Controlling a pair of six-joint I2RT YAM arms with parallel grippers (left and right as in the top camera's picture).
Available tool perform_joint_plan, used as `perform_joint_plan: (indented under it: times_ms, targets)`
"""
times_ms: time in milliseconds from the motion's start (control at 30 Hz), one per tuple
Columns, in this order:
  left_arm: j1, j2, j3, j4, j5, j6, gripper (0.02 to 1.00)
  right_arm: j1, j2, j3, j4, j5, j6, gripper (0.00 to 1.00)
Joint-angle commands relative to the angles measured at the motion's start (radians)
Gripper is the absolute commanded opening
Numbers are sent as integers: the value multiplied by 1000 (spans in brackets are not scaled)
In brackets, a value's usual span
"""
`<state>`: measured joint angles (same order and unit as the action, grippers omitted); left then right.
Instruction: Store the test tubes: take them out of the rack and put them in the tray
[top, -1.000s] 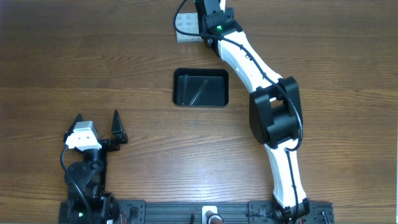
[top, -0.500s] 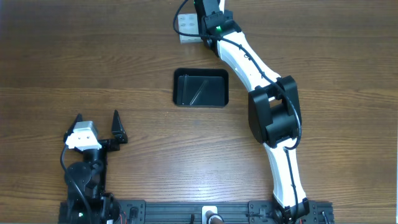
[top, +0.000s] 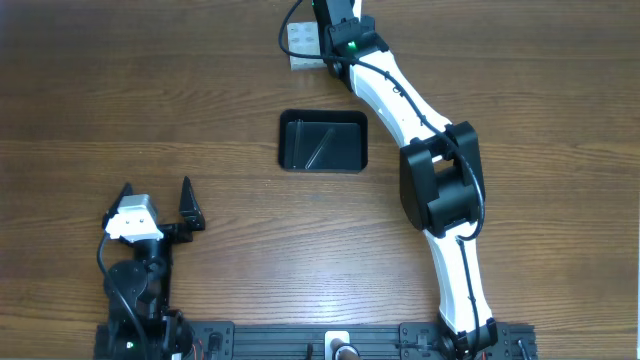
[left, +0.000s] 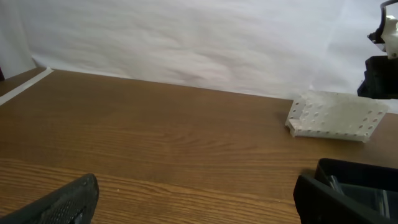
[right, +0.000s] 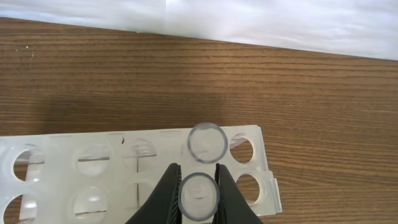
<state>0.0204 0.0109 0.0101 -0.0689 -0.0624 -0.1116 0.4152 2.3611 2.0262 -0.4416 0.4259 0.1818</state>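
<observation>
Right wrist view: the right end effector (right: 198, 186) pinches a tube (right: 199, 200) standing in the rack (right: 59, 149), seemingly not yet lifted. A tilted pull could jam it or drag the rack.

A lab-style robot bench: wood-grain table (top: 150, 100), white backdrop sheet (left: 186, 37) (wrinkled), test-tube rack (left: 336, 115).
</observation>
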Motion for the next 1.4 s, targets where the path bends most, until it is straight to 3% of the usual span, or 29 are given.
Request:
perform_joint_plan:
  times_ms: [33, 567, 733, 1033, 1233, 1400]
  targets:
    - [6, -8, -4, 0, 5, 19, 998, 15, -6, 56, -18, 20, -8, 34]
    - [6, -8, -4, 0, 5, 19, 998, 50, -232, 119, -109, 20, -6, 25]
    - [6, -8, -4, 0, 5, 19, 998, 54, -323, 119, -243, 16, 103, 29]
    - [6, -8, -4, 0, 5, 19, 1000, 64, -366, 119, -632, -158, 336, 12]
    - [6, -8, -4, 0, 5, 19, 998, 87, -329, 119, -785, -211, 358, 9]
    - [6, -8, -4, 0, 5, 19, 998, 93, -266, 119, -862, -334, 376, 12]
